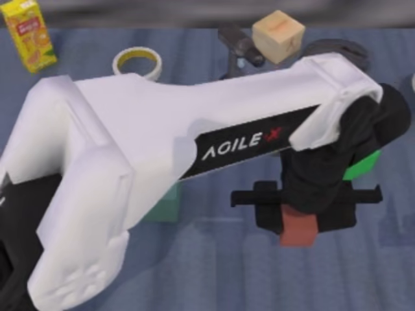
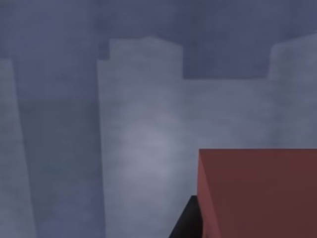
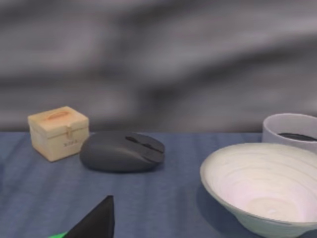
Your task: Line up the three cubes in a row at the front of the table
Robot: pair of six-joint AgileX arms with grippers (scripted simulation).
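Left arm (image 1: 130, 162) hides teal cube (image 1: 165, 206) (mostly).

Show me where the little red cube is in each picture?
Top view: the red cube sits right of centre, low in the picture, under the left gripper on the long white arm.
Left wrist view: the red cube fills the lower right corner, very close.
Right wrist view: not in it.
Shared landmark: the blue-grey table shows in all three views.
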